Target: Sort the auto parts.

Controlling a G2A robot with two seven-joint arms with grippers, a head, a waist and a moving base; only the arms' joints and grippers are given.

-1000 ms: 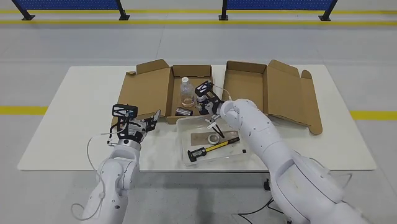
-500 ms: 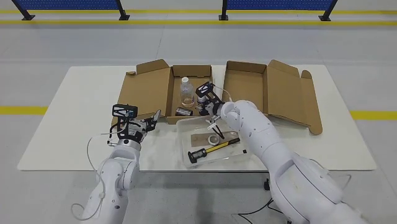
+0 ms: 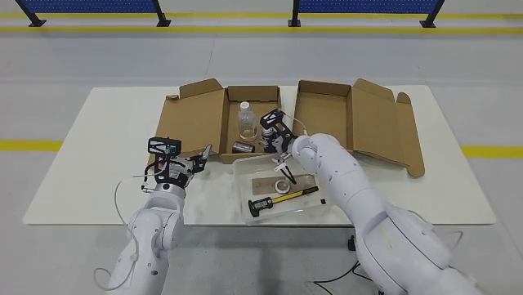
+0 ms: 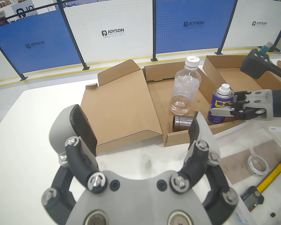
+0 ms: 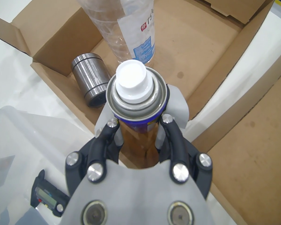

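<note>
— What do the fingers [image 5: 178,108] of the right gripper [image 5: 140,118] have?
— They are closed on either side of a blue metal spray can with a white cap [image 5: 135,94], gripping it just below the shoulder. The can stands upright.
— Where is it?
— Inside the brown cardboard box with its flap laid open [image 4: 117,104], close to the wall that faces the clear plastic bin [image 3: 243,172]. I cannot tell whether its base touches the box floor.
— What is around it?
— A short steel cylinder [image 5: 90,80] lies on its side just beside it in the same box. A clear plastic bottle with a white cap [image 4: 185,90] stands upright behind the can.
— And the left gripper [image 4: 140,128]?
— Its fingers [image 4: 80,127] are spread wide and empty. It hangs over the white table [image 3: 98,156], beside the box's flap and well apart from the can.
— And in the bin?
— A yellow-and-black digital caliper [image 3: 282,198], and a silver metal ring [image 4: 257,165] lying on a flat brown sheet [image 4: 255,151]. A second open cardboard box [image 3: 368,123] lies on the far side of the right arm.
</note>
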